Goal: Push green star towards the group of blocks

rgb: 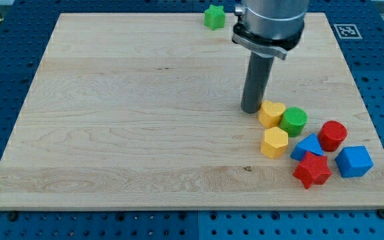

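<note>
The green star sits near the view's top edge of the wooden board, right of centre. My tip rests on the board far below the star, just left of a yellow block and touching or almost touching it. The group lies at the view's lower right: that yellow block, a green cylinder, a yellow hexagon, a red cylinder, a blue block, a red star and a blue cube.
The arm's grey housing hangs over the board's top right, just right of the green star. A blue perforated table surrounds the board. A fiducial marker lies off the top right corner.
</note>
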You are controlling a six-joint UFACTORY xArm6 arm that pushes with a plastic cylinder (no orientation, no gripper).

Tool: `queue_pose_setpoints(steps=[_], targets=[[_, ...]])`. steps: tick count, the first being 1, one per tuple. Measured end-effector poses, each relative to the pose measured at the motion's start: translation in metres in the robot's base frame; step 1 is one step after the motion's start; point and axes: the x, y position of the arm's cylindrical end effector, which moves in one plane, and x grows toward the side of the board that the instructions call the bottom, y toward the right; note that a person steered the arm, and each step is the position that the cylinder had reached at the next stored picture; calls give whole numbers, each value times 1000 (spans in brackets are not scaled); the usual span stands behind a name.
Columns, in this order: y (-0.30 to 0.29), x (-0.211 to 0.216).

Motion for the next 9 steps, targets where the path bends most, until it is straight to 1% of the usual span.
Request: queue_pose_setpoints(steps=[1, 2, 3, 5, 6, 7, 9], targets=[[6, 9], [6, 5], [-14, -49], [-137, -137], [-181, -198], [-180, -266], [-144, -272]])
